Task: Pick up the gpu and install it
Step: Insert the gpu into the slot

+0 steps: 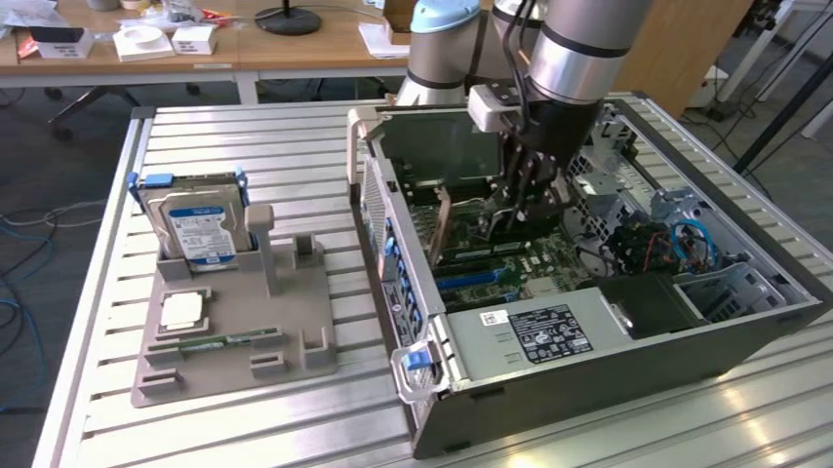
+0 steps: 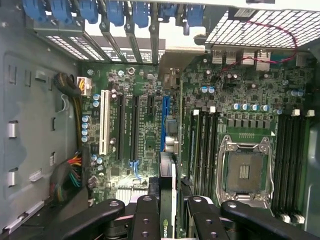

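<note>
Computer case (image 1: 625, 385) lay open, motherboard (image 2: 240, 100) exposed. The gpu (image 2: 167, 175) hung edge-on over the blue slot (image 2: 165, 120), not seated, clamped by the gripper (image 2: 170, 205) (jaws closed on it). Insertion step judged in hand; it demands the card edge true to the slot.

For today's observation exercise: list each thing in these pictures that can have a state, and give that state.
gripper: shut on the gpu.
gpu: held edge-on over the motherboard slots.
computer case: lying on its side, open.
hard drive: upright in the gray holder.
memory stick: lying flat in the holder.
CPU socket: empty.
</note>
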Robot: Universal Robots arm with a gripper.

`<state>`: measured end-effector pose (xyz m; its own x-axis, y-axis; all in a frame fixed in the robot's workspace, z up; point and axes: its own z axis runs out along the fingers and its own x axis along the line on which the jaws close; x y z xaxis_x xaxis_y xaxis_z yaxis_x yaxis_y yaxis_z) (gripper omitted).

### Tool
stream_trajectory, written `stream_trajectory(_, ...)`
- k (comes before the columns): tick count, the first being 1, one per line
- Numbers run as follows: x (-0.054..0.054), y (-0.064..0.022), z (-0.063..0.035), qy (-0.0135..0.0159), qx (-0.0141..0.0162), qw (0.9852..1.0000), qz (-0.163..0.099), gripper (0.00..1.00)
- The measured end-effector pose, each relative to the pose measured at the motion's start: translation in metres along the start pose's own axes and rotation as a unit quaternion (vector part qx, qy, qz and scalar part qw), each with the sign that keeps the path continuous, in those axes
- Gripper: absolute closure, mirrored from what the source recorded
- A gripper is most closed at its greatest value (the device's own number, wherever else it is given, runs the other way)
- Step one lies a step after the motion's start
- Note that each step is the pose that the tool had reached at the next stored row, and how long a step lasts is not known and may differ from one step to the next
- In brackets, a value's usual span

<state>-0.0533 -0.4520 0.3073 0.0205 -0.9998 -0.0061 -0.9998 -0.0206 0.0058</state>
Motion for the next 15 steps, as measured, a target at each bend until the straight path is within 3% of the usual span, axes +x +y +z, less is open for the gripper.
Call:
stream_trajectory(6,0.0000,0.0008,0.0086,0.0000,0.0000,1.0000,0.000,0.74)
stream_trajectory(15,-0.0001,0.0051,0.0089,-0.0001,0.0001,1.0000,0.000,0.74)
